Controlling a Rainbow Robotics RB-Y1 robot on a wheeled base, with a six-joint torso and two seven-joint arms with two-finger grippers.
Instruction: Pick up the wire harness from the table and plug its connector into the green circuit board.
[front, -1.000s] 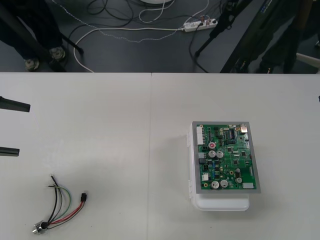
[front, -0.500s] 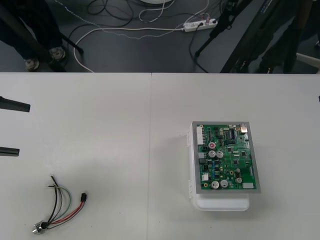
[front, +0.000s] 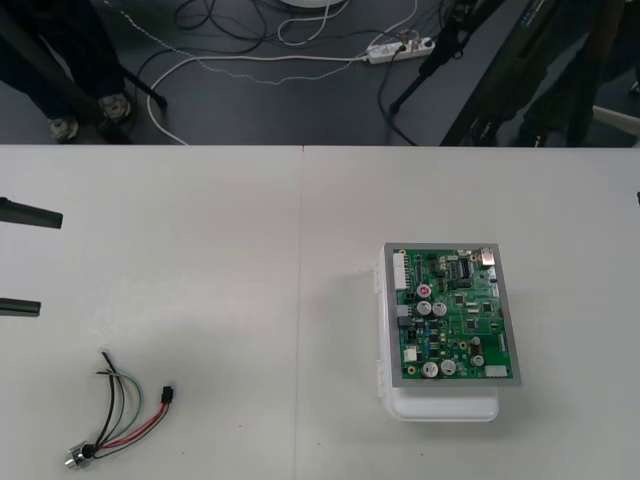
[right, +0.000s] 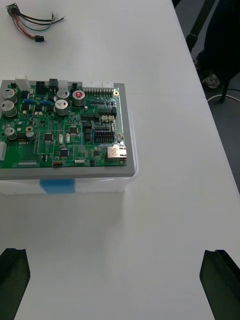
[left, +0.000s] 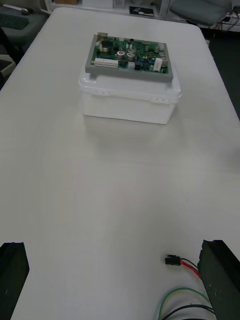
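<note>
You see the harness (front: 118, 420) lying flat on the table (front: 250, 220), in the near left corner, well apart from the board (front: 452, 313). Its thin wires (front: 138, 432), red, black and green, make a loose loop. The black plug (front: 167, 396) lies free at the end that turns toward the board, so it is not plugged in. The metal socket (front: 78, 457) lies at the other end, close to the near table edge. The board sits on a white base (front: 445, 405) in the right half of the table. It covers most of the base; you see only the near part and a thin strip along the left side.

The left gripper (front: 22, 260) waits at the left table edge, on the far side of the harness. Its fingers (front: 30, 213) stand far apart with nothing between them, so it is released. Only the tips are in the front view; the rest is cut off. In the left wrist view the plug lies just beside one finger, and this finger covers part of the wires.

The right gripper (right: 117, 285) is released too, its fingers wide apart above bare table, near the board. From its camera the harness is small beyond the board. A blue latch (right: 57, 186) is on the base wall.
</note>
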